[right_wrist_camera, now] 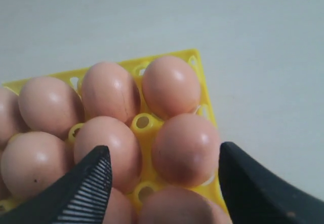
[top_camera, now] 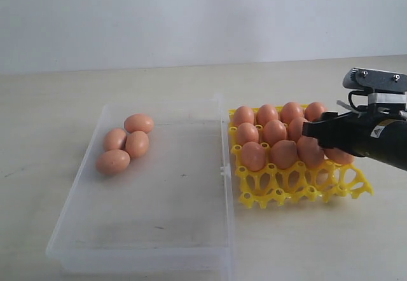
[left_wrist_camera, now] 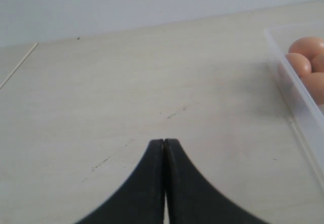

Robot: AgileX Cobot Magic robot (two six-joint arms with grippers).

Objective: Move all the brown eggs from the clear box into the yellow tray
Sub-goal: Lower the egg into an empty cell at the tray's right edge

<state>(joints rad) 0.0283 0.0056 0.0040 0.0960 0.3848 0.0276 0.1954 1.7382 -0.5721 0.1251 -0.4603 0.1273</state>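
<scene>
Several brown eggs (top_camera: 125, 142) lie grouped at the far left of the clear box (top_camera: 146, 255). Beside it, the yellow tray (top_camera: 286, 189) holds several more eggs in its back rows; its front cups are bare. My right gripper (top_camera: 315, 131) hovers over the tray's right side. In the right wrist view its fingers (right_wrist_camera: 91, 183) stand wide apart on either side of an egg (right_wrist_camera: 185, 148) seated in the tray (right_wrist_camera: 143, 122), touching nothing. My left gripper (left_wrist_camera: 164, 142) is shut and empty over bare table, with the box wall (left_wrist_camera: 298, 107) and its eggs (left_wrist_camera: 304, 46) off to one side.
A pale tabletop (top_camera: 305, 243) runs back to a plain white wall (top_camera: 191, 14). The box and tray sit side by side, nearly touching. The left arm does not show in the exterior view.
</scene>
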